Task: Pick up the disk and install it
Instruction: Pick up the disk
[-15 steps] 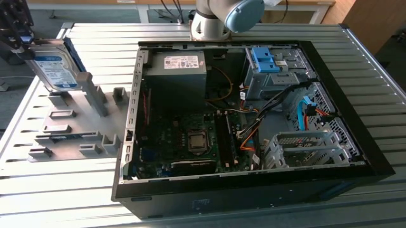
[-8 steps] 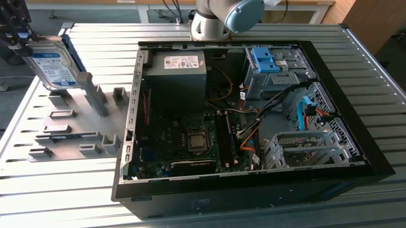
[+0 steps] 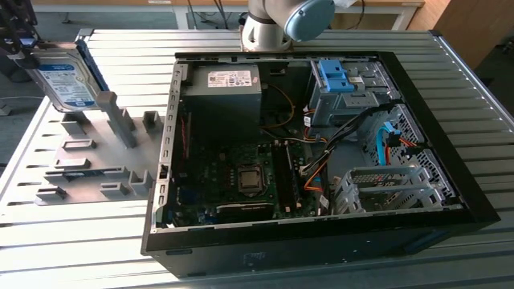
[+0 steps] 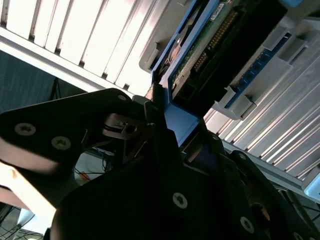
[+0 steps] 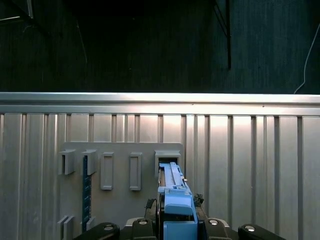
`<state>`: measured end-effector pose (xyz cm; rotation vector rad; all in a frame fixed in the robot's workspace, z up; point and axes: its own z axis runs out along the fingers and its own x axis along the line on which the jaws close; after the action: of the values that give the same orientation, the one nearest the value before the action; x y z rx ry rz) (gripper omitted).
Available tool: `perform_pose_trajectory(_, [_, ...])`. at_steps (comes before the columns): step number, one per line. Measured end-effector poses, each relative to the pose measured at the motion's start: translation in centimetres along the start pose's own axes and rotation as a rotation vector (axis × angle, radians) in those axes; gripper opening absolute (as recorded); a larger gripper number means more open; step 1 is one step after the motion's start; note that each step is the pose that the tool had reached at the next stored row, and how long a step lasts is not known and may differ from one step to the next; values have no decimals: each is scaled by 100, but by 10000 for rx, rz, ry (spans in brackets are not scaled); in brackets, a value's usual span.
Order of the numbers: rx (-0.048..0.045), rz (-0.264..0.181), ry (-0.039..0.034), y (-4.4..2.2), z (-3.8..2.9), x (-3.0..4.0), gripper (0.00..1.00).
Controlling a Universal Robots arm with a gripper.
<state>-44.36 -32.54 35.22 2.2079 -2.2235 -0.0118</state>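
Silver metal edged in blue plastic, the disk (image 3: 68,81) stands nearly upright at the exterior view's left, its white-and-blue label facing the camera. The dark fingers (image 3: 20,42) are clamped on its upper end, gripping the blue frame.

In the second wrist view the fingers (image 4: 159,125) press on the frame from both sides, and the disk (image 4: 210,47) runs away from them with its green circuit board and connector pins showing. In the first wrist view the disk (image 5: 172,192) appears edge-on between the fingers (image 5: 150,206). Its far end lines up with a small grey holder on the fixture plate (image 5: 120,200).

That grey fixture plate (image 3: 96,158) lies flat on the ribbed aluminium surface (image 3: 72,241) and carries rows of upright holders. The lower end of the disk sits right at one of the holders on the plate's far side. Whether it touches the holder or hangs just above it cannot be told. A blue strip (image 5: 86,190) stands in another slot of the plate.

Just beside the plate, towards the exterior view's right, lies an open black computer case (image 3: 321,256). Inside are a dark grey power supply (image 3: 229,99), the motherboard (image 3: 241,177), a blue drive caddy (image 3: 337,75) in its bay, and a bare metal drive cage (image 3: 389,189). The disk is well apart from both of those. The arm's base (image 3: 269,24) stands behind the case.
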Motion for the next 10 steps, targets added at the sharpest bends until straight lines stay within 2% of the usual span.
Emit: perform_pose_trajectory(10, [4, -1, 0, 2, -102, 0, 37])
